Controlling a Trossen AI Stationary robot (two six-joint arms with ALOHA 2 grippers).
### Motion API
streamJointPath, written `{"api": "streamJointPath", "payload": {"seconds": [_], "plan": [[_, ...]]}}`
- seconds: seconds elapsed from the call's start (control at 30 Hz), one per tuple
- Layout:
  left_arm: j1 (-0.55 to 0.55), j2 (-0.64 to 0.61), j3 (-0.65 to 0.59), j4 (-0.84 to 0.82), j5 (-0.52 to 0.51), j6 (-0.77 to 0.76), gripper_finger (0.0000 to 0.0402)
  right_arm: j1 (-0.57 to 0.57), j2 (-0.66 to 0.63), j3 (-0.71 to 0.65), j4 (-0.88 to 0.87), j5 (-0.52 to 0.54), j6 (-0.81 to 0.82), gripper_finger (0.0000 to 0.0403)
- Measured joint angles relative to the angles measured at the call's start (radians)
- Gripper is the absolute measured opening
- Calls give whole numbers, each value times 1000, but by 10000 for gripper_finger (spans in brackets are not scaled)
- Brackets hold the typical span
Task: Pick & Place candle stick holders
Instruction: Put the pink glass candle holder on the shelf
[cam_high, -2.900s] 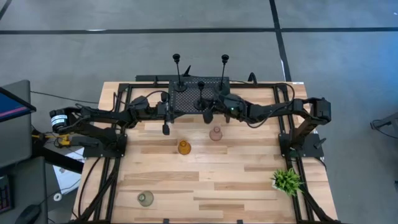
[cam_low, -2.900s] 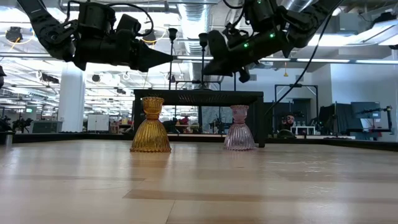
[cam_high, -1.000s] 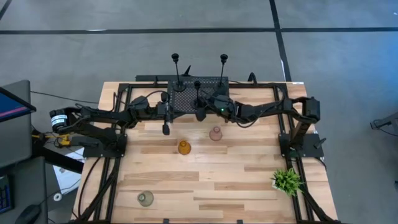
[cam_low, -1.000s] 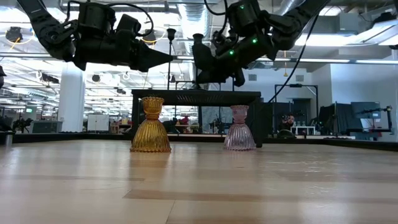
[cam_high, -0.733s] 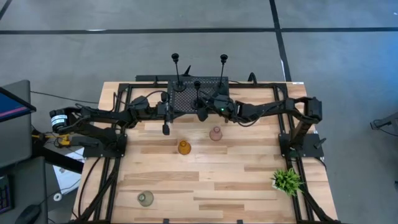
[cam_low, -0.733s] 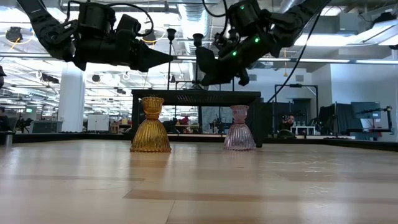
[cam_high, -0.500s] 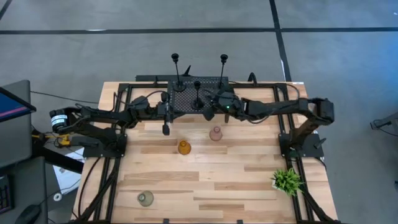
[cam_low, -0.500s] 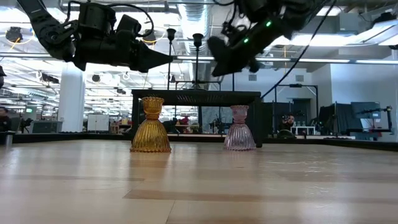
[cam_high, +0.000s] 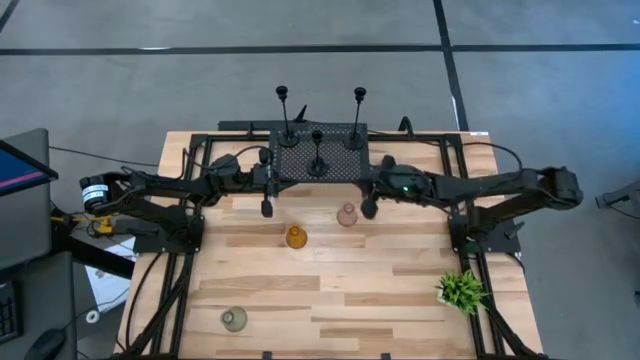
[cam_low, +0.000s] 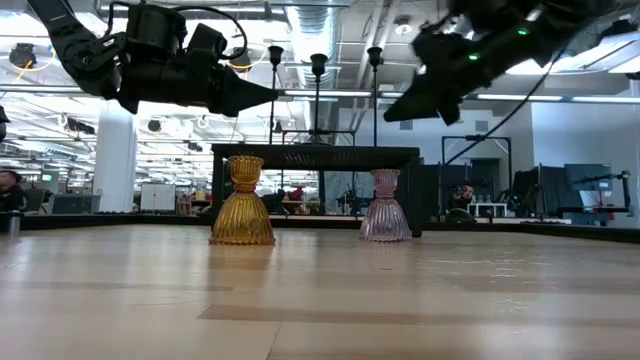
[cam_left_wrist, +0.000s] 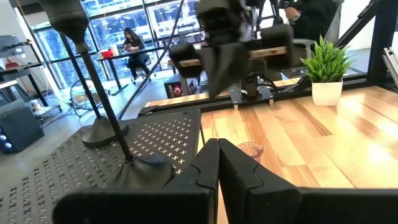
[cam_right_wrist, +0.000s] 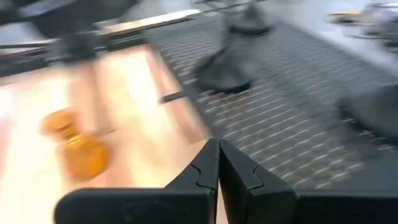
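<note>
Three slim black candle stick holders (cam_high: 287, 130) (cam_high: 317, 165) (cam_high: 357, 130) stand by their round bases on the black perforated rack (cam_high: 335, 152) at the table's far side. The pink holder (cam_high: 346, 215), the amber holder (cam_high: 295, 237) and the grey-green holder (cam_high: 234, 319) stand on the table. My left gripper (cam_high: 267, 208) hangs shut and empty by the rack's near left corner. My right gripper (cam_high: 368, 210) is shut and empty, above the table just right of the pink holder. In the low view (cam_low: 390, 115) it is well above the pink holder (cam_low: 384, 205).
A small green potted plant (cam_high: 460, 290) stands near the table's right near corner. The arms' black frames (cam_high: 190, 235) (cam_high: 470, 235) stand at both sides. Bare wood lies between the amber holder and the near edge.
My right gripper has come away from the middle black holder on the rack. It has swung toward the table's right edge and a little toward the near edge, ending beside the pink holder. The black holder stays upright on the rack.
</note>
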Motion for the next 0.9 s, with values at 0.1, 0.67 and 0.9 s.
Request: {"api": "streamJointPath", "payload": {"seconds": [0.1, 0.67, 0.9], "plan": [[0, 0, 0, 0, 0, 0, 5, 29, -42, -73, 47, -116, -20, 0], [0, -104, 0, -153, 0, 35, 5, 98, -69, -346, 413, -159, 50, 0], [0, -232, 0, -315, 0, 58, 5, 106, -65, -402, 422, -148, 107, 0]]}}
